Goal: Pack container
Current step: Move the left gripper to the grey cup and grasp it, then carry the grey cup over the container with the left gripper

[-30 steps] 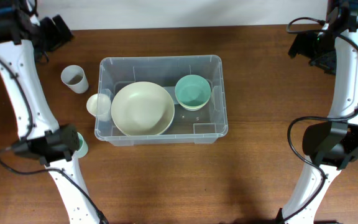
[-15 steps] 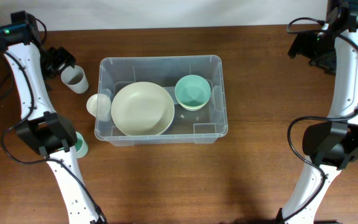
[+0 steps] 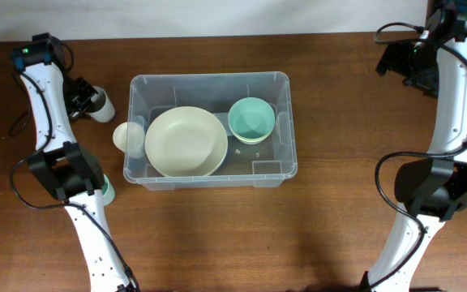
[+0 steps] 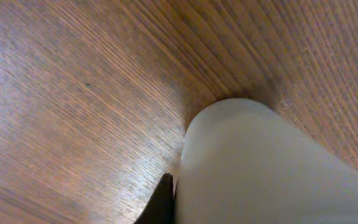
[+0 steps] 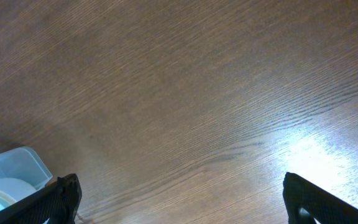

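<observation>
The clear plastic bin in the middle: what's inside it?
Inside the container sit a large cream bowl and, beside it, a smaller green bowl. Anything lying beneath the large bowl is hidden.

From the left wrist, shows only part of the cup point(image 4: 260, 168), blurred and cut off at the right and bottom edges. Shows just one finger point(image 4: 162, 202) of the left gripper point(image 3: 83, 99), pressed to the cup's wall; cannot see the other. From overhead, hides most of a green cup point(image 3: 107, 190) under the left arm point(image 3: 45, 105). From the right wrist, cuts the container point(image 5: 14, 165) to one corner, and the right gripper point(image 5: 189, 200) to two fingertips point(image 5: 58, 198) at the bottom edge.
</observation>
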